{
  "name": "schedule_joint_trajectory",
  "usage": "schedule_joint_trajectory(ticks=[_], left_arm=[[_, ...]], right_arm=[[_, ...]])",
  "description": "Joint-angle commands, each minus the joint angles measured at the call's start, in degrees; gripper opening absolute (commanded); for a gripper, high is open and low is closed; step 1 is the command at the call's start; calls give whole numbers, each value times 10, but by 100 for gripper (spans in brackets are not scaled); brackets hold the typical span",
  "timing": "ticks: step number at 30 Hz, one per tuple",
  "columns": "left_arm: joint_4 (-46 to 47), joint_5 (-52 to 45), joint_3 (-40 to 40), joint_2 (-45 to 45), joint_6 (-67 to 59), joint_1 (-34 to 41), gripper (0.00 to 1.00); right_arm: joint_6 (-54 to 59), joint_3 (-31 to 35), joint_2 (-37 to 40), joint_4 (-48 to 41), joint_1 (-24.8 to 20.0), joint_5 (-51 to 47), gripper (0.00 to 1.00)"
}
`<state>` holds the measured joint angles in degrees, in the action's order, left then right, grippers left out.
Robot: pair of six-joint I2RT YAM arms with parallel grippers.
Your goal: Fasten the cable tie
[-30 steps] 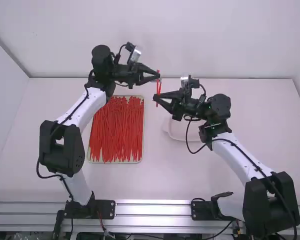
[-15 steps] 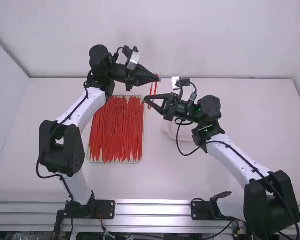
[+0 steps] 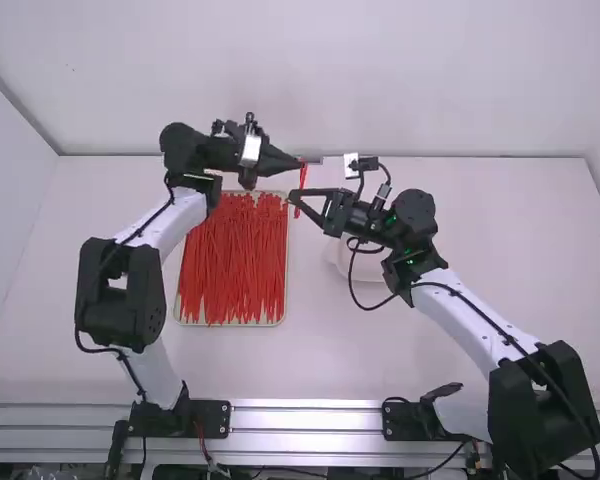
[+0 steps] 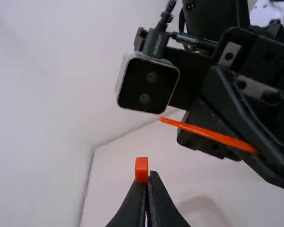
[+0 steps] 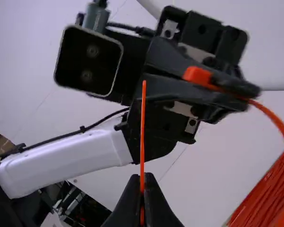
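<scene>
Nearest the front edge of the desk (image 3: pixel 500 200) stand the two arm bases, one left and one right of the middle. Past them, left of the middle, a flat tray (image 3: pixel 283 300) lies on the desk with a dense heap of red spare ties (image 3: pixel 230 255) laid lengthwise in it. Just right of the tray a white container (image 3: pixel 338 265) sits on the desk, partly hidden by the right arm. Farther back, above the tray's far right corner and off the desk, the two grippers meet on one red cable tie (image 3: pixel 301 182). The right gripper (image 3: pixel 298 200), lower in the high view, comes in from the right, its claw pinched tight on the tie's thin tail. In the right wrist view the tail stands straight out of the closed fingers (image 5: pixel 128 203), with its tip beside the other claw's black fingers. The left gripper (image 3: pixel 297 161), closest to the desk's far edge, comes in from the left. Its claw is squeezed narrow on the tie's square head, which pokes out beyond the fingertips (image 4: pixel 132 203) in the left wrist view. From the head the strap bends round in a loop toward the tail. In the left wrist view the tail's tip lies apart from the head.
</scene>
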<state>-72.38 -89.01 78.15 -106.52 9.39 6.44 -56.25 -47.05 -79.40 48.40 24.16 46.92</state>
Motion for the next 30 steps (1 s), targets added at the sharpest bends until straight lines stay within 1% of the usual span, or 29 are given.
schedule_joint_trajectory(ticks=[1,2,3,5,7,11,15,30], left_arm=[[-62,-7,-9,1,94,-4,1],[-101,-7,-13,1,120,-3,1],[-112,-7,-14,1,126,-3,1],[-163,-7,-14,1,165,-7,1],[-173,-7,-14,1,172,-7,1],[-138,-7,-14,1,146,-4,1],[-96,-7,-14,1,115,-4,2],[-92,-7,-14,1,118,3,1]], right_arm=[[-9,-17,-1,-6,-1,-9,0],[-9,-17,-1,-13,-1,-14,0],[-9,-17,-1,-14,-1,-16,0],[-6,-17,-1,-28,-1,-19,0],[-5,-17,-1,-28,4,-18,0],[2,-18,-1,-22,22,-20,0],[1,-18,-1,-24,21,-18,0],[-1,-18,-1,-23,21,-20,0]])
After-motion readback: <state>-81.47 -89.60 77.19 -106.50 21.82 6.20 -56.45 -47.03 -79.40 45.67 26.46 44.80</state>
